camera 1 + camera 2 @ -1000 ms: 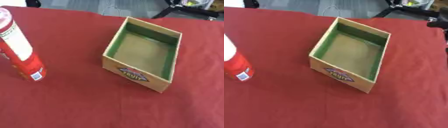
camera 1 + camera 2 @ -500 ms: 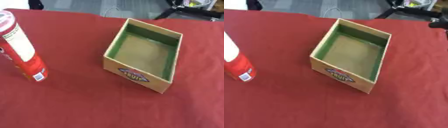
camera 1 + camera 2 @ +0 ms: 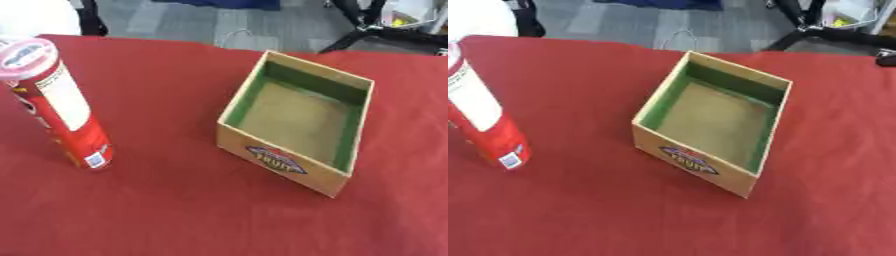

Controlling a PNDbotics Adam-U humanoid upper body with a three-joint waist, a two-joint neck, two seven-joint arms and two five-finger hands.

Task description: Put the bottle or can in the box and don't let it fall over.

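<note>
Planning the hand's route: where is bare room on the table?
Bare cloth lies between the can and the box, and all along the near edge. The box is empty inside. Nowhere is crowded.

red can [image 3: 59, 107] upright (label blurred) | box [image 3: 289, 162] apart, seemingly empty

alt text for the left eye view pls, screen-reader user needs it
A tall red can with a pale lid stands upright on a red tablecloth, left of an empty, open cardboard box with green inner walls. No robot hand is in view.
</note>
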